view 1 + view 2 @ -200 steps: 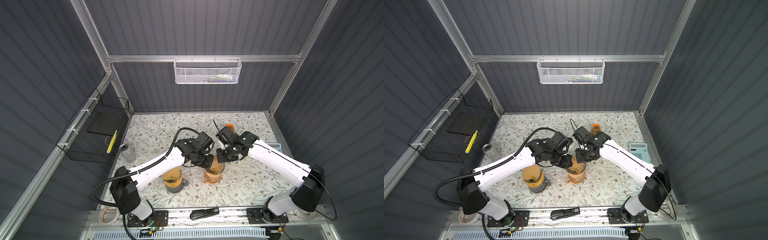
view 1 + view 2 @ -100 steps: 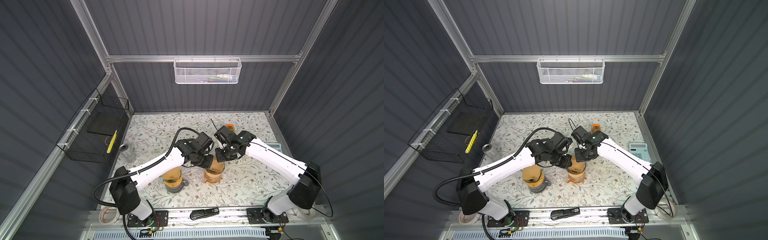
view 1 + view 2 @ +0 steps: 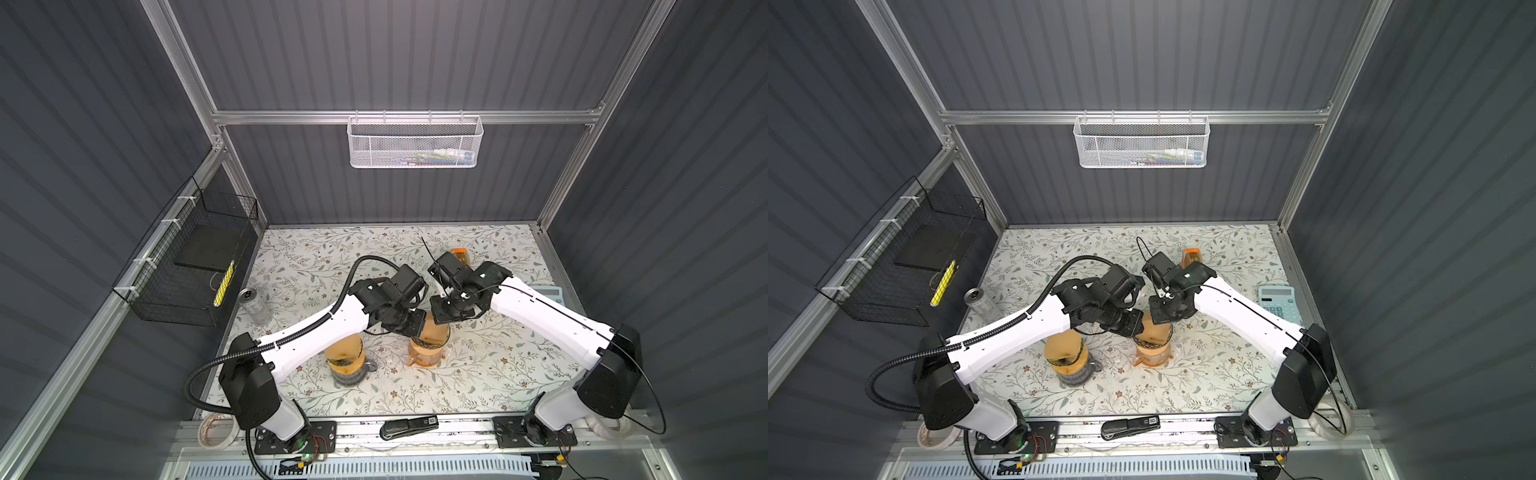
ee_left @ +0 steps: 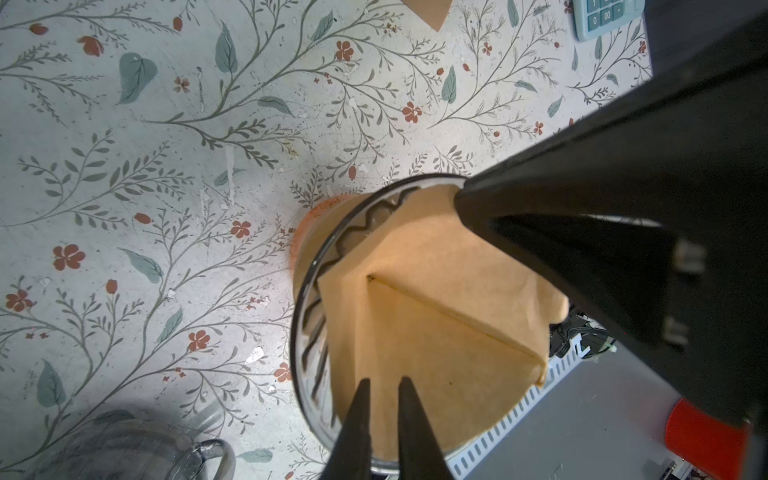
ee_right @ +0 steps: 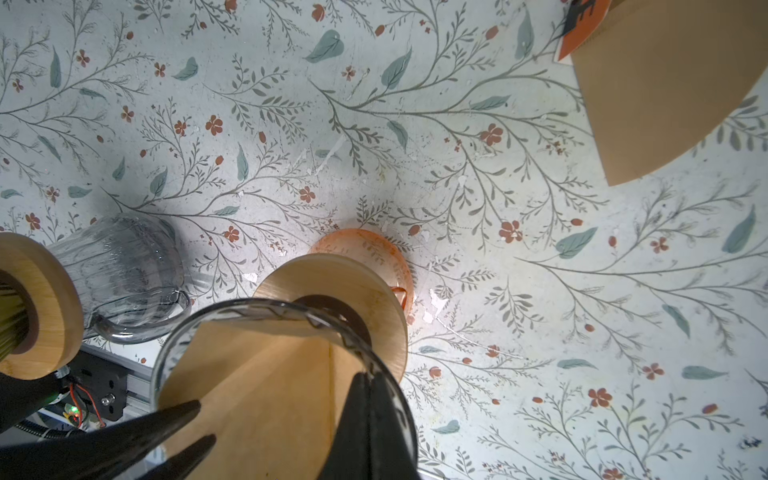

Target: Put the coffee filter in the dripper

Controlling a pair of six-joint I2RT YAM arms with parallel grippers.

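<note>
The brown paper coffee filter [image 4: 436,316] sits opened in the glass dripper [image 4: 309,266], and one side sticks up past the rim. The dripper [image 3: 430,334] stands on an orange carafe [image 3: 424,359] at mid-table in both top views. My left gripper [image 4: 382,384] reaches into the cone; a narrow gap separates its fingers and nothing shows between them. My right gripper [image 5: 365,380] is shut, with its tip at the filter's edge against the glass rim [image 5: 374,357]. Whether it pinches the paper is hidden.
A second dripper [image 3: 345,353] with a filter stands on a clear jug to the left. A stack of brown filters [image 5: 665,83] lies behind, a calculator [image 3: 1279,303] at the right, a glass jar [image 3: 253,303] at the left. A stapler [image 3: 409,426] lies on the front rail.
My right gripper has shifted slightly toward the left over the dripper. The left arm has hardly moved.
</note>
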